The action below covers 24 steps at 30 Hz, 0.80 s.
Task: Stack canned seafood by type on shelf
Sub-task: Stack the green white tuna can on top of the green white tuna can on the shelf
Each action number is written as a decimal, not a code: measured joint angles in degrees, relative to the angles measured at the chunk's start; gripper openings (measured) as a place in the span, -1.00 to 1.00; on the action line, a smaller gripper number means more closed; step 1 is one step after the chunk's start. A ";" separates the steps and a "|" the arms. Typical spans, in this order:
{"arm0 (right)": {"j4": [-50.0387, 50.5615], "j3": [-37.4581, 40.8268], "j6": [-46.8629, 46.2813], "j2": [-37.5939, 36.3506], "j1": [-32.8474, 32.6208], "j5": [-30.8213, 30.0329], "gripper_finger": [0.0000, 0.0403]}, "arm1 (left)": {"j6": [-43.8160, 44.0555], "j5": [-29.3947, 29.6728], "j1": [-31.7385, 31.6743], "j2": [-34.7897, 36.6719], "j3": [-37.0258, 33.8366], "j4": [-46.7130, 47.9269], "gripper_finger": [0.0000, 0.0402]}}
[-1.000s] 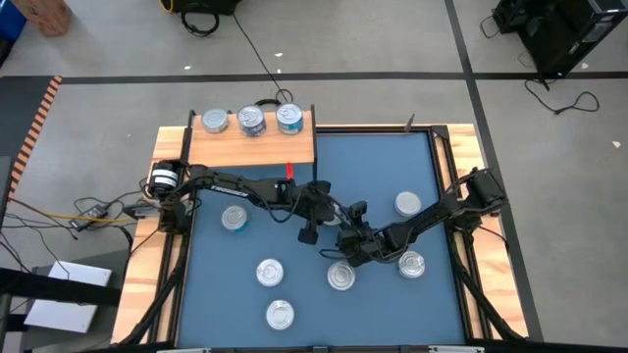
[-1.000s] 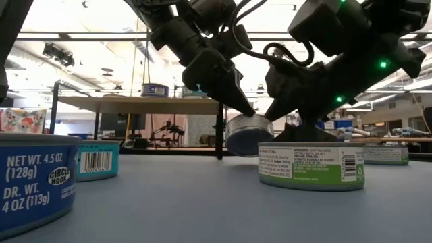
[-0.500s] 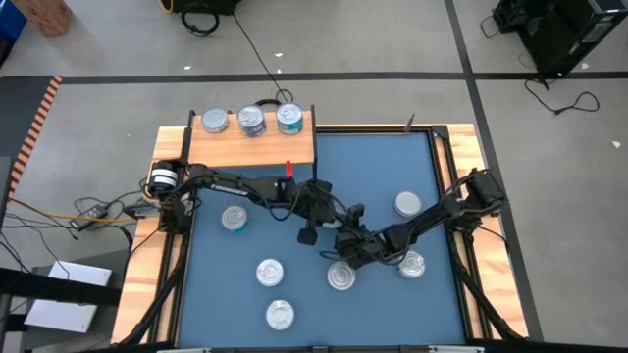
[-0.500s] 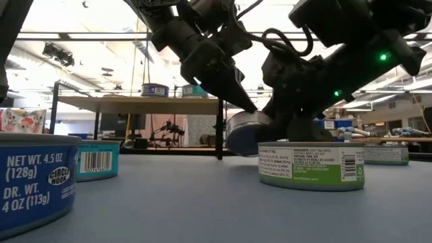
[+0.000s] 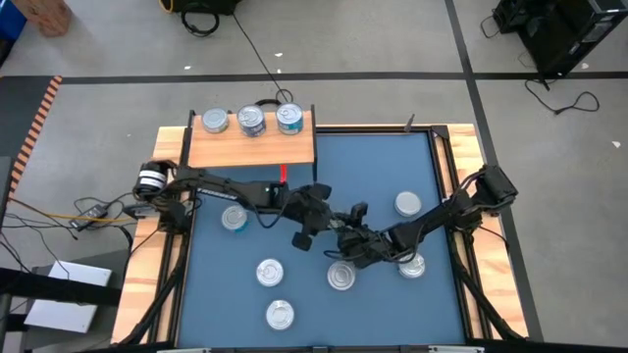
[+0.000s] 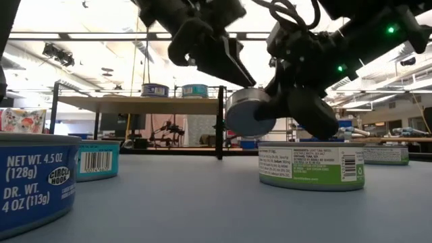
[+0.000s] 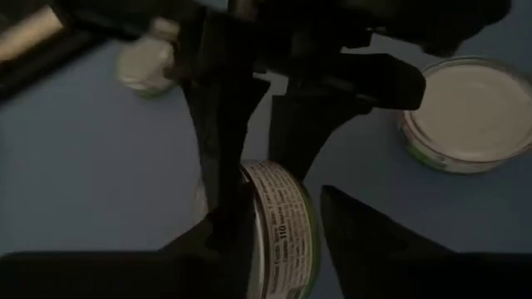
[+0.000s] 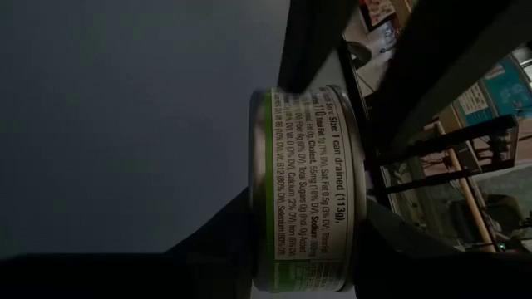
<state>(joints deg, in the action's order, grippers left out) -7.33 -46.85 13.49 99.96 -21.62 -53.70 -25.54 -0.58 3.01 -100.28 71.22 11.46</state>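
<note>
Step in hand: passing one green-label can [image 6: 248,111] arm to arm, in air above middle of blue table [image 5: 373,162].

Right gripper [image 5: 345,245] squeezes can on edge. Left gripper [image 5: 312,227] fingers apart, letting go beside can.

Next: carry can to shelf [image 5: 250,147], stack by type.

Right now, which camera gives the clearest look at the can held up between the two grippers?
The right wrist view: the green-labelled can fills the frame on edge, its print readable, between the right gripper's fingers. The low view shows it lifted and tilted; the left wrist view shows part of its label; in the high view the arms mostly hide it.
</note>
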 joint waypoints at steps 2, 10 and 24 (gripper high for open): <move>0.33 0.02 -0.02 -0.80 0.04 0.27 -0.30 | -1.86 4.72 1.21 0.98 -0.02 0.37 -0.17; 0.02 0.02 0.14 -5.11 0.12 1.87 -0.30 | -1.83 14.12 4.77 2.26 -0.19 4.78 0.14; -1.46 0.02 0.64 -5.68 2.34 4.47 -0.30 | -1.20 9.96 1.15 4.00 -5.15 0.05 0.19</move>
<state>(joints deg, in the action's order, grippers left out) -8.79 -46.83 14.14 94.28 -19.28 -49.23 -26.74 9.38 4.16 -96.27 66.06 11.51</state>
